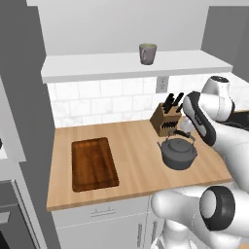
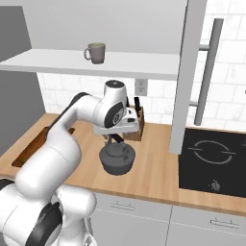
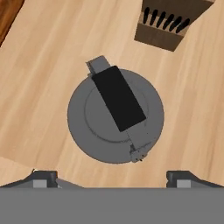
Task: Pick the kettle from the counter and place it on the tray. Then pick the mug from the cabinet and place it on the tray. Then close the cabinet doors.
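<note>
Sitting upright on the light wooden surface (image 1: 131, 160), the kettle (image 1: 179, 153) is found directly under the claw (image 3: 112, 175), whose jaws are spread wide with nothing held. Its black handle grip (image 3: 119, 98) runs from 11 o'clock to 5 o'clock in the hand view, so a slip off the arch could be caused if the jaws are not turned to straddle it. A knife block (image 1: 167, 119) stands near at 12 o'clock and could be knocked on the lift. The tray (image 1: 94, 163) lies well apart at 9 o'clock, unloaded; the mug (image 1: 148, 53) is kept on the cabinet shelf (image 1: 126, 65). No brand, label or writing can be read
</note>
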